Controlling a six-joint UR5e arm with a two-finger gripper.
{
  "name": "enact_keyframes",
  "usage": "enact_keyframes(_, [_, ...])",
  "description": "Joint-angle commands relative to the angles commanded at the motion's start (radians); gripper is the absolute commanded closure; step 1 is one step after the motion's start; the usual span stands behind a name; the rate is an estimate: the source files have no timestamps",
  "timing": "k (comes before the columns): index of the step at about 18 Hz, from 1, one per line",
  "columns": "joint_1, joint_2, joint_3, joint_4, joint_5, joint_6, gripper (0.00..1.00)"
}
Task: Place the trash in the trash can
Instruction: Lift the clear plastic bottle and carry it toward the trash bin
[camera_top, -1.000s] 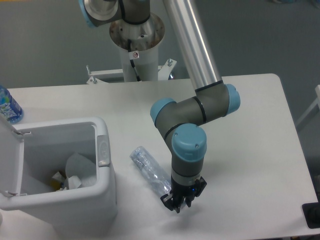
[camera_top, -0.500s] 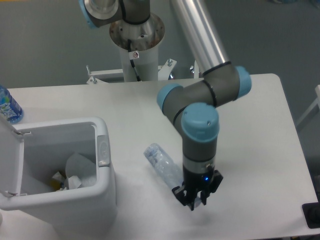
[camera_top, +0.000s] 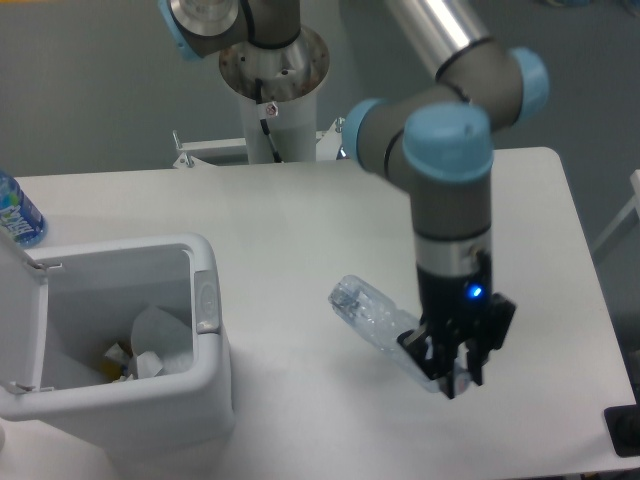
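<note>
My gripper (camera_top: 452, 372) is shut on one end of the long clear crinkled bottle (camera_top: 375, 318) and holds it in the air above the table, the free end pointing up and to the left. The white trash can (camera_top: 212, 385) stands at the front left with its lid (camera_top: 18, 315) swung open. The grey oval button (camera_top: 206, 297) shows on its right rim. Inside it lies the crumpled white wrapper (camera_top: 150, 362) among other scraps. The bottle hangs well to the right of the can.
A blue-labelled water bottle (camera_top: 15, 213) stands at the table's far left edge, behind the can. The arm's white base post (camera_top: 275, 105) rises behind the table. A dark object (camera_top: 625, 430) sits at the front right corner.
The gripper has risen off the table and moved right, carrying the clear bottle up with it. The trash can and its contents have not moved.
</note>
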Motion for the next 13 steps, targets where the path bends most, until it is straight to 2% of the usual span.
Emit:
enact_keyframes(4, [-0.017,0.069,0.011,0.003,-0.025,-0.008,0.78])
enact_keyframes(8, [-0.049,0.094,0.025,0.067,-0.129,-0.003,0.78])
enact_keyframes(13, [-0.106,0.141,0.046,0.072,-0.170,-0.002,0.78])
